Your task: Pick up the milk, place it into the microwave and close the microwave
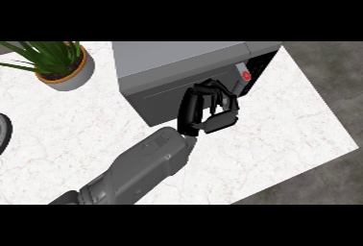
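The white counter (85,125) carries the grey microwave (177,62), its door nearly shut. One hand (209,108) — which arm is unclear — rests against the door, fingers curled, holding nothing visible. The milk isn't in sight. A potted plant (60,62) stands left.

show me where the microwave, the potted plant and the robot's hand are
microwave (177,57): head view, on its grey top.
potted plant (74,77): head view, on the pot's wall.
hand (212,108): head view, on the palm at the microwave's front.

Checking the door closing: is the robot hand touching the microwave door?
Cannot tell. In the head view the robot hand overlaps the microwave door, but no contact or gap shows plainly.
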Robot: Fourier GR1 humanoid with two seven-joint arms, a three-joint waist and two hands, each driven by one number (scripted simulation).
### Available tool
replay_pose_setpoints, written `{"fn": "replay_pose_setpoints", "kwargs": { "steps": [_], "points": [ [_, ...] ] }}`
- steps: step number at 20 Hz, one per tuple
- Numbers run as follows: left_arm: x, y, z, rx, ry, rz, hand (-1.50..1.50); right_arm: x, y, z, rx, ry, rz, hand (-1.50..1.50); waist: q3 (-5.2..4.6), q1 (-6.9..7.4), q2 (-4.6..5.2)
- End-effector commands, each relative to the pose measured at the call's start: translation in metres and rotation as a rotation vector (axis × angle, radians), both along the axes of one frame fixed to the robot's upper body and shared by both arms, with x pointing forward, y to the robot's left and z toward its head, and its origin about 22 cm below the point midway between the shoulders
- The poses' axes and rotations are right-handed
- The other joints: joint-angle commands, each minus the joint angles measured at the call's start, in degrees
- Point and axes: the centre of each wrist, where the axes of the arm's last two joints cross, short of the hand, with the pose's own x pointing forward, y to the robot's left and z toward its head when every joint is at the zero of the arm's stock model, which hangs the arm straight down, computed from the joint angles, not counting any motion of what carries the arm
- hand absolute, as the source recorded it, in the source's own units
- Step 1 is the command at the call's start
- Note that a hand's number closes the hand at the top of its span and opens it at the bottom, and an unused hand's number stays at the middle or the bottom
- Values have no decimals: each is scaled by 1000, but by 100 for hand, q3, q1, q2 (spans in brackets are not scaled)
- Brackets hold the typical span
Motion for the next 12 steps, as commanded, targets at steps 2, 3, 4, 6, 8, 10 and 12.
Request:
{"fn": "replay_pose_setpoints", "kwargs": {
  "steps": [2,3,4,6,8,10,12],
  "points": [
    [25,5,13,11,26,47,150,0,-3,7,-27,-5,12,-150,-14,-71,103],
    [22,6,6,23,23,44,150,0,-1,7,-23,-8,25,-150,-15,-83,111],
    [24,5,10,12,30,52,150,-1,-4,8,-21,-14,19,-150,-5,-118,87],
    [23,5,10,14,23,43,150,1,-3,8,-22,-12,32,-150,-1,-75,115],
    [21,3,4,78,-15,1,150,2,0,12,-10,-23,63,-150,6,-103,104],
    [23,4,4,103,-6,20,150,4,-1,13,-13,-24,72,-150,15,-23,100],
    [22,9,-7,148,18,48,150,2,1,14,9,-32,102,-150,19,-75,63]
  ]
}}
